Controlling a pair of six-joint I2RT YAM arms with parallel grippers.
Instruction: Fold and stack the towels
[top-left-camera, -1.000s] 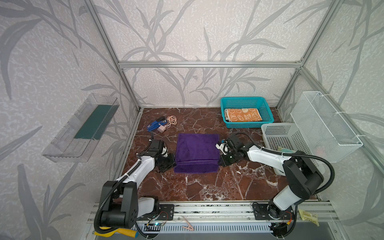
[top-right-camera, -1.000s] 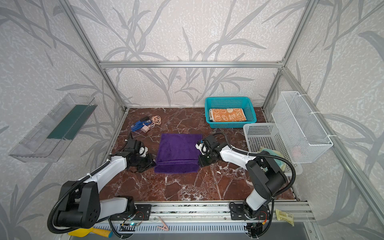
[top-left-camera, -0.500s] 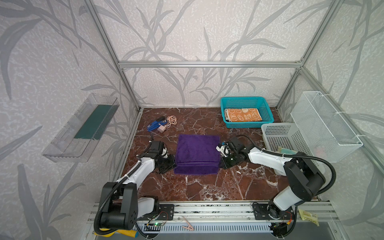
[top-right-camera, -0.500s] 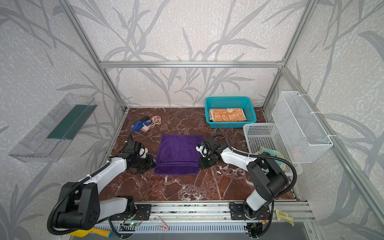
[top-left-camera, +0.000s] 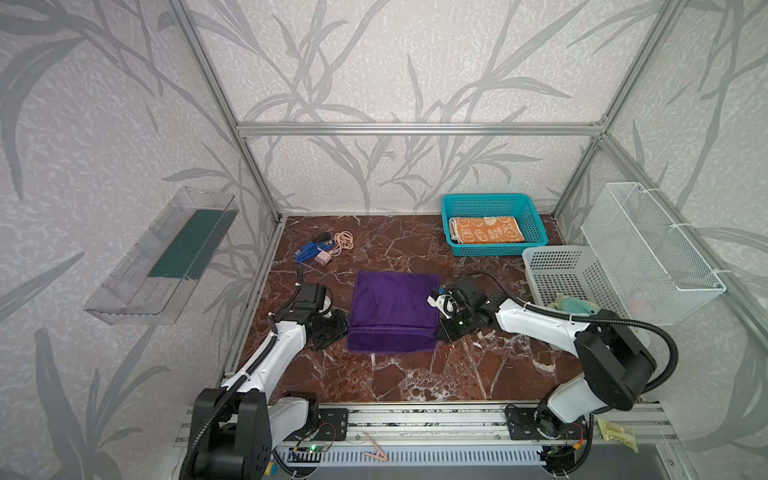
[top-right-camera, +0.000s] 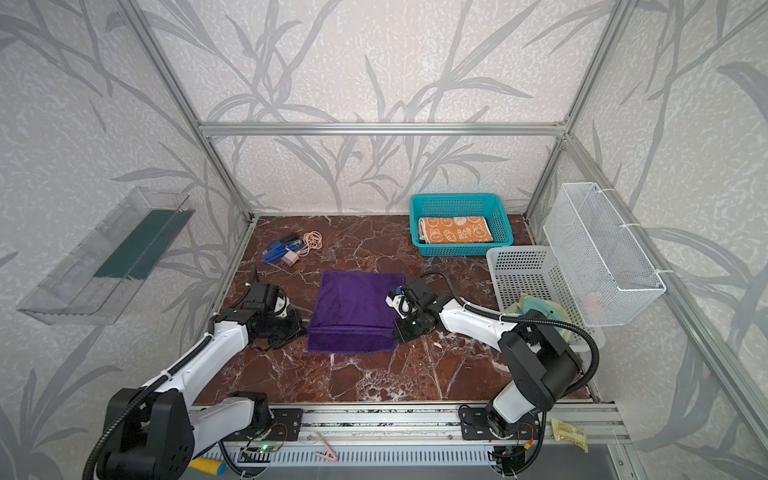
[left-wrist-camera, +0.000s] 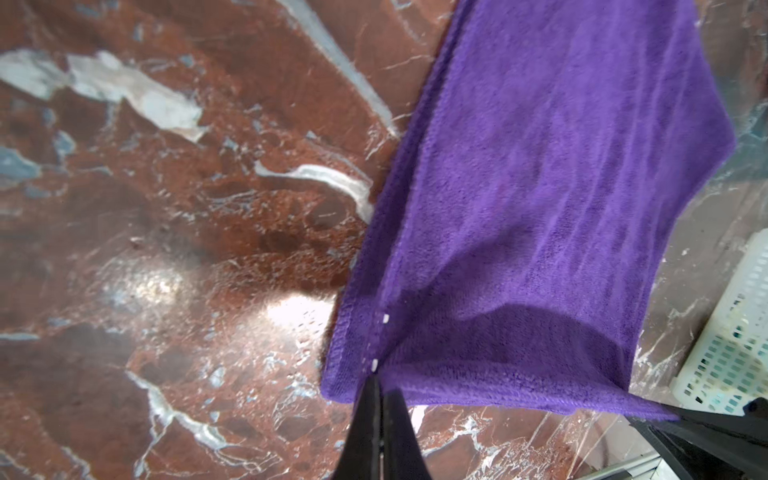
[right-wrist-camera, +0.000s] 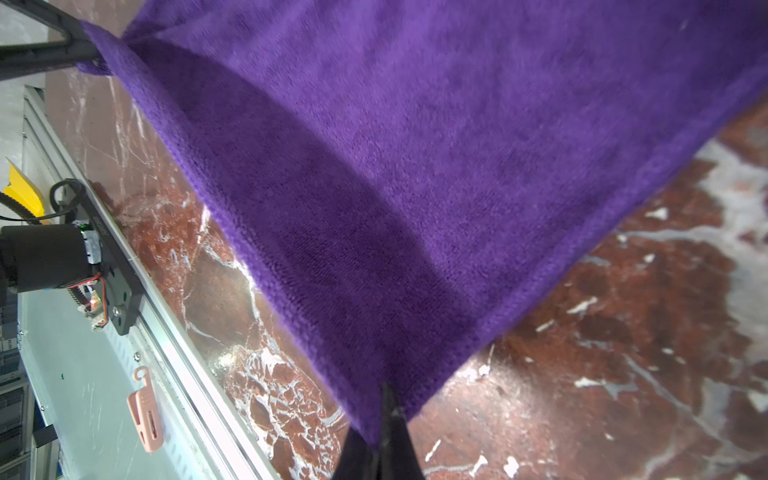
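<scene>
The purple towel (top-left-camera: 392, 309) (top-right-camera: 357, 305) lies spread mid-table, its near edge raised with a crease along it. My left gripper (top-left-camera: 340, 330) (top-right-camera: 302, 328) is shut on its near left corner. In the left wrist view the left gripper (left-wrist-camera: 376, 380) pinches the purple towel (left-wrist-camera: 540, 187) at its hem. My right gripper (top-left-camera: 439, 331) (top-right-camera: 397, 330) is shut on the near right corner; the right wrist view shows the right gripper (right-wrist-camera: 386, 388) biting the towel (right-wrist-camera: 415, 145). An orange rabbit towel (top-left-camera: 484, 230) lies folded in the teal basket (top-left-camera: 536, 245). A pale yellow-and-teal towel (top-left-camera: 575, 303) sits in the grey basket (top-left-camera: 557, 270).
Blue clips, and a small charger with a coiled pink cable lie at the back left. A white wire basket (top-left-camera: 648, 249) hangs on the right wall, a clear shelf (top-left-camera: 162, 253) on the left wall. A pink clip (top-left-camera: 376, 451) rests on the front rail.
Both grippers have drifted slightly toward the front. The towel's near edge, raised before, still stands raised between them with a crease behind it.
</scene>
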